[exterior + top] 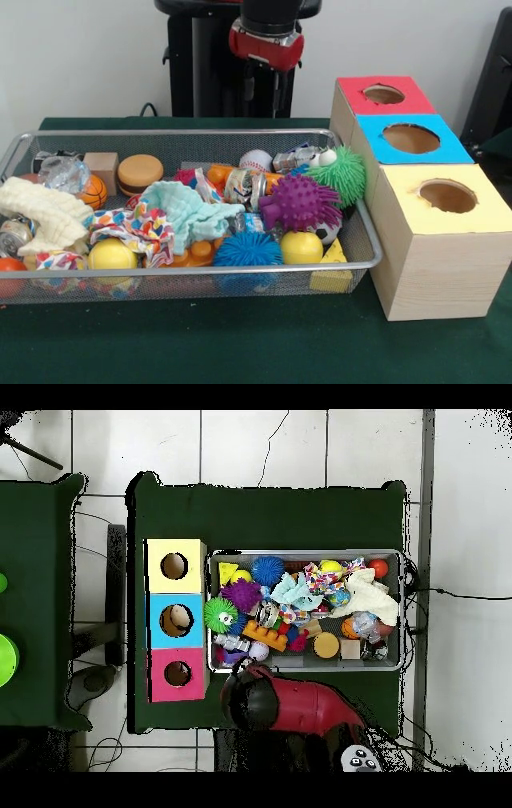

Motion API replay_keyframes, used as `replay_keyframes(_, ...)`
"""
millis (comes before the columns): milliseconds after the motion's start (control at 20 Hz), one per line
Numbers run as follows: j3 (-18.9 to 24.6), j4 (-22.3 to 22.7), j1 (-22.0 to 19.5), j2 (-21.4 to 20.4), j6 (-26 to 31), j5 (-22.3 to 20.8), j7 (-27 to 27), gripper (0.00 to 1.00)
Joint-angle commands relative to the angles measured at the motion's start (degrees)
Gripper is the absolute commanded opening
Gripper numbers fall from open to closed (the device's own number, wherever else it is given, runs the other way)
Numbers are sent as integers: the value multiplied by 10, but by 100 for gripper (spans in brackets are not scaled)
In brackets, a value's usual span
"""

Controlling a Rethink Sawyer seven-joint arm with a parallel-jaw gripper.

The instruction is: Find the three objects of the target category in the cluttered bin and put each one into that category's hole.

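The tool is held raised behind the bin's back rim, apparently so the clutter can be surveyed; it is released, not clenched. Nothing is seen carried. Below and in front of it, the spiky balls, purple, green and blue, are left among cloths. Beside it, three holed boxes are lined on the counter, awaiting deposits.

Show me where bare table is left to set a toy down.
Free: the green cloth in front of the mesh bin and the wooden boxes, and the strip behind the bin in the overhead view. Crowded: inside the bin, toys and cloths packed edge to edge.
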Motion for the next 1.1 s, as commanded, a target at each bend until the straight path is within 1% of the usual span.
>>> replay_keyframes(50, 90, -24, -62, 54, -80, -106, -73, 100)
replay_keyframes(350, 110, -34, -124, 70, -89, -192, -82, 100)
replay_keyframes(650, 136, -56, -154, 93, -90, -247, -68, 100)
replay_keyframes(800, 150, -63, -163, 94, -80, -263, -66, 100)
replay_keyframes(1100, 202, -74, -196, 84, -18, -270, -98, 100)
